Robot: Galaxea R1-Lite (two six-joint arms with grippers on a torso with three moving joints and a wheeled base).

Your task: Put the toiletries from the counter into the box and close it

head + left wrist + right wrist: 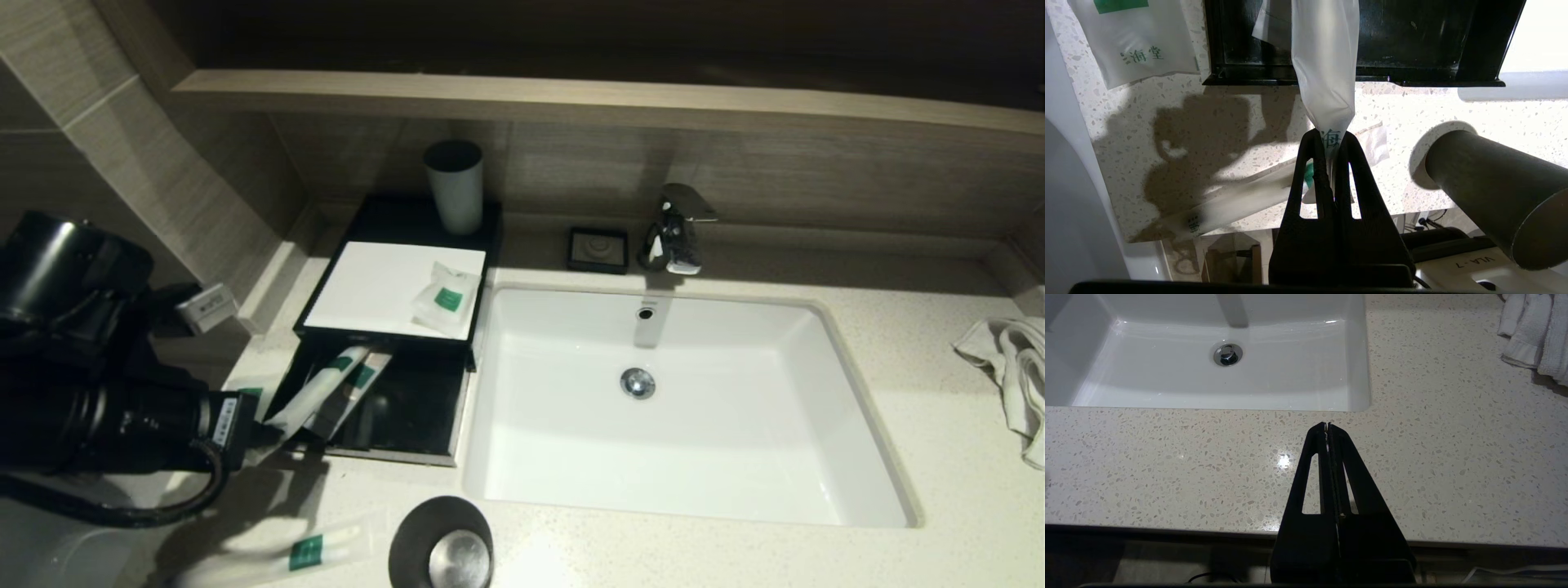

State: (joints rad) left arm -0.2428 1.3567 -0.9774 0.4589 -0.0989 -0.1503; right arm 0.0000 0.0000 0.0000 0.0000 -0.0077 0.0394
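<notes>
My left gripper [265, 429] [1331, 136] is shut on the near end of a long white sachet [314, 394] [1325, 69]. The sachet's far end reaches into the open front drawer [408, 408] [1412, 36] of the black box [392, 282]. A second long sachet [357, 385] lies in the drawer beside it. A small squarish sachet [445, 298] lies on the box's white top. Another long sachet [306, 551] [1229, 202] lies on the counter [939, 457] near the front edge. A squarish sachet [1135, 41] lies left of the drawer. My right gripper [1327, 425] is shut and empty above the counter in front of the sink.
A black cup [441, 543] [1494, 192] stands at the counter's front by the drawer. A grey cup [454, 186] stands on the back of the box. The white sink [816, 490], faucet [676, 229], black soap dish [598, 249] and a towel [1012, 376] lie to the right.
</notes>
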